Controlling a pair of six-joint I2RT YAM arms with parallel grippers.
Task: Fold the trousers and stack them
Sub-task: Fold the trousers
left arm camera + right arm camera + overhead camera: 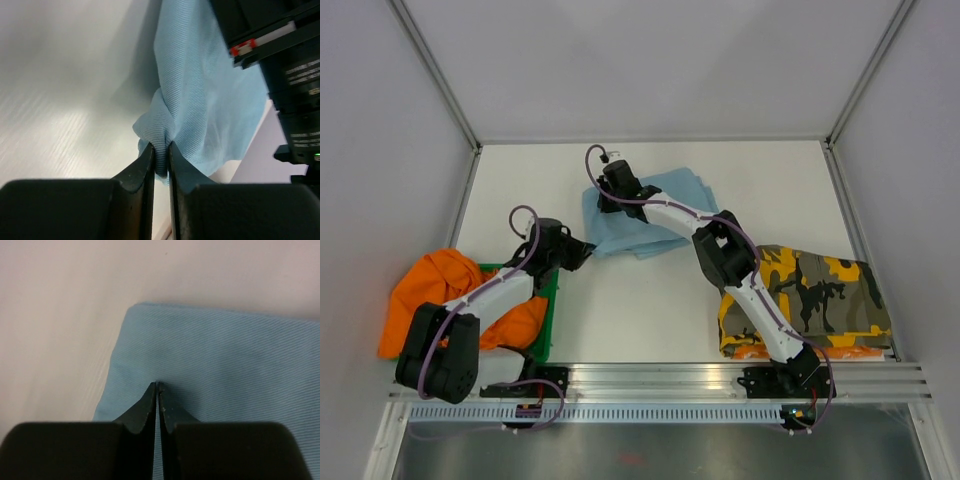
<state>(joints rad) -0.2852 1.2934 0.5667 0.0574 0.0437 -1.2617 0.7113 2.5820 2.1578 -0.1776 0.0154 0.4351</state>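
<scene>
White tabletop [650, 320] inside pale walls, and on it, toward the far middle, lie the light-blue trousers [660, 215], partly folded and rumpled. The camouflage trousers [820, 290] sit folded at the near right. The orange trousers [440, 285] spill out of a green crate [551, 315] at the near left.

Our left gripper [160, 148] is clenched on a bunched corner of the light-blue cloth at its near-left edge; the left wrist view shows a ridge of fabric squeezed between the jaws. Our right gripper [159, 386] is further back along the same left side, its jaws pressed together with the tips down on the cloth just inside a corner. We cannot tell whether a layer is caught between them or whether they only rest on top.

We judge the step in hand to be tugging the near-left corner out straight, about to let it go, while the right gripper stays down on the cloth. To fold the cloth well after that, we should make sure the right jaws have real fabric before lifting. Then we should raise both corners together, keep the edge between them taut, and carry it across evenly so the layers land square. If one corner slips, the fold will skew and the stack will sit badly.
</scene>
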